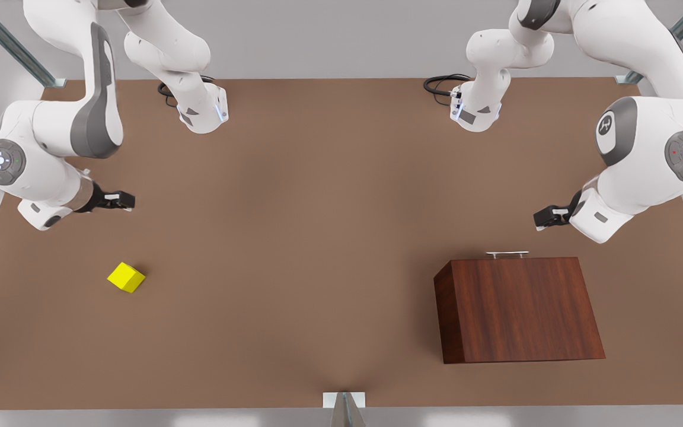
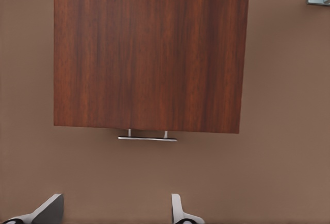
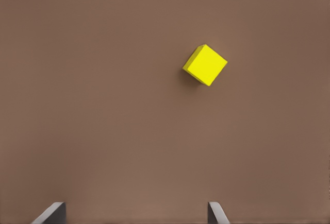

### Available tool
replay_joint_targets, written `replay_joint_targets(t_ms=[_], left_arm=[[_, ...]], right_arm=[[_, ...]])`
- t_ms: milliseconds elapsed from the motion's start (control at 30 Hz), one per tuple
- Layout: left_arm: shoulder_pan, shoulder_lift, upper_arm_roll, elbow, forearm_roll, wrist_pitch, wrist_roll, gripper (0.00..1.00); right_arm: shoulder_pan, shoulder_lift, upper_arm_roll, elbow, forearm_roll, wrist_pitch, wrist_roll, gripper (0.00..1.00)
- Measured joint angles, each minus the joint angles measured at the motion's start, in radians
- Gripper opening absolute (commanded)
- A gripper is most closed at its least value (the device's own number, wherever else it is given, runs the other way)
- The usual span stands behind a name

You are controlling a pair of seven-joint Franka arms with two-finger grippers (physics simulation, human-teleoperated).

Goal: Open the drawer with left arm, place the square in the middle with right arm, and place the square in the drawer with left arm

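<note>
Yellow square (image 1: pixel 126 277) sits corner-on; left end effector (image 2: pixel 116 211) and right end effector (image 3: pixel 136 213) hover spread, empty.

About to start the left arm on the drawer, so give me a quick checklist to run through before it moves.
1. Drawer shut, handle unobstructed: ok.
2. Left gripper open, short of the handle: ok.
3. Left gripper centred on the handle: not ok, handle sits off toward one finger.
4. Square on the table, away from the cabinet: ok.
5. Right gripper open, empty, waiting short of the square: ok.
</note>
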Motion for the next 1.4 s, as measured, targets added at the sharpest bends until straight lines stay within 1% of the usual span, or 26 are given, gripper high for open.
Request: replay_joint_targets(t_ms=[67, 100, 167, 233, 267, 300, 333, 367, 400, 433, 467, 533, 567, 667, 767, 867, 1000, 1133, 1167, 1200, 1267, 1300, 1333, 1367, 1400], left_arm=[[0.000, -0.004, 0.000, -0.016, 0.002, 0.010, -0.020, 1.00], [-0.001, -0.039, 0.000, -0.095, 0.003, 0.061, -0.077, 1.00], [-0.001, -0.135, -0.001, -0.292, 0.003, 0.210, -0.326, 1.00], [-0.003, -0.241, -0.001, -0.501, -0.002, 0.391, -0.594, 1.00], [-0.003, -0.268, -0.003, -0.568, -0.004, 0.459, -0.724, 1.00], [-0.002, -0.300, -0.005, -0.661, -0.007, 0.559, -0.845, 1.00], [-0.004, -0.347, -0.005, -0.784, -0.011, 0.706, -0.940, 1.00], [-0.004, -0.380, -0.006, -0.875, -0.015, 0.805, -1.011, 1.00], [-0.003, -0.390, -0.008, -0.930, -0.019, 0.875, -1.060, 1.00], [-0.003, -0.390, -0.009, -0.956, -0.021, 0.914, -1.098, 1.00], [-0.004, -0.387, -0.009, -0.968, -0.024, 0.938, -1.120, 1.00], [-0.003, -0.382, -0.009, -1.002, -0.043, 0.993, -1.130, 1.00], [-0.003, -0.380, -0.009, -1.003, -0.056, 1.005, -1.139, 1.00], [-0.004, -0.361, -0.009, -1.004, -0.082, 1.028, -1.163, 1.00], [-0.003, -0.348, -0.009, -1.019, -0.094, 1.049, -1.189, 1.00], [-0.003, -0.335, -0.009, -1.047, -0.114, 1.086, -1.229, 1.00], [-0.004, -0.310, -0.009, -1.063, -0.144, 1.150, -1.286, 1.00], [-0.002, -0.289, -0.010, -1.080, -0.175, 1.174, -1.286, 1.00], [-0.003, -0.280, -0.009, -1.083, -0.183, 1.189, -1.286, 1.00], [-0.003, -0.274, -0.009, -1.083, -0.190, 1.195, -1.286, 1.00], [-0.003, -0.253, -0.009, -1.083, -0.201, 1.223, -1.286, 1.00], [-0.003, -0.244, -0.009, -1.082, -0.207, 1.227, -1.286, 1.00], [-0.003, -0.234, -0.009, -1.082, -0.212, 1.235, -1.286, 1.00], [-0.003, -0.220, -0.009, -1.082, -0.215, 1.241, -1.286, 1.00], [-0.003, -0.209, -0.009, -1.083, -0.218, 1.251, -1.286, 1.00]], right_arm=[[0.011, 0.003, -0.006, -0.011, 0.000, 0.049, 0.001, 1.00], [0.009, 0.002, -0.007, -0.019, 0.000, 0.060, 0.002, 1.00], [0.008, -0.002, -0.020, -0.068, 0.001, 0.134, 0.002, 1.00], [0.007, 0.002, -0.077, -0.121, 0.001, 0.230, 0.003, 1.00], [-0.024, 0.004, -0.085, -0.162, 0.007, 0.314, 0.007, 1.00], [-0.025, 0.032, -0.092, -0.189, 0.009, 0.374, 0.070, 1.00], [-0.005, 0.056, -0.102, -0.208, 0.005, 0.387, 0.105, 1.00], [-0.009, 0.089, -0.110, -0.229, 0.004, 0.425, 0.108, 1.00], [-0.025, 0.117, -0.142, -0.256, 0.004, 0.462, 0.106, 1.00], [-0.033, 0.140, -0.155, -0.289, 0.003, 0.571, 0.104, 1.00], [-0.032, 0.172, -0.168, -0.298, 0.013, 0.618, 0.121, 1.00], [-0.032, 0.237, -0.169, -0.292, 0.020, 0.649, 0.212, 1.00], [-0.032, 0.276, -0.169, -0.294, 0.022, 0.727, 0.281, 1.00], [-0.023, 0.355, -0.168, -0.279, 0.046, 0.821, 0.353, 1.00], [-0.032, 0.397, -0.168, -0.289, 0.052, 0.940, 0.357, 1.00], [-0.044, 0.451, -0.166, -0.266, 0.131, 1.008, 0.374, 1.00], [-0.059, 0.458, -0.168, -0.272, 0.130, 1.016, 0.368, 1.00], [-0.056, 0.476, -0.168, -0.275, 0.130, 1.016, 0.373, 1.00], [-0.051, 0.476, -0.168, -0.276, 0.130, 1.014, 0.371, 0.92], [-0.051, 0.480, -0.167, -0.265, 0.130, 1.014, 0.367, 0.87], [-0.047, 0.502, -0.168, -0.262, 0.132, 1.013, 0.374, 0.86], [-0.049, 0.506, -0.168, -0.262, 0.132, 1.015, 0.373, 0.81], [-0.049, 0.512, -0.168, -0.259, 0.132, 1.018, 0.372, 0.80], [-0.048, 0.516, -0.168, -0.254, 0.133, 1.020, 0.374, 0.77], [-0.048, 0.520, -0.168, -0.250, 0.133, 1.021, 0.373, 0.71]])
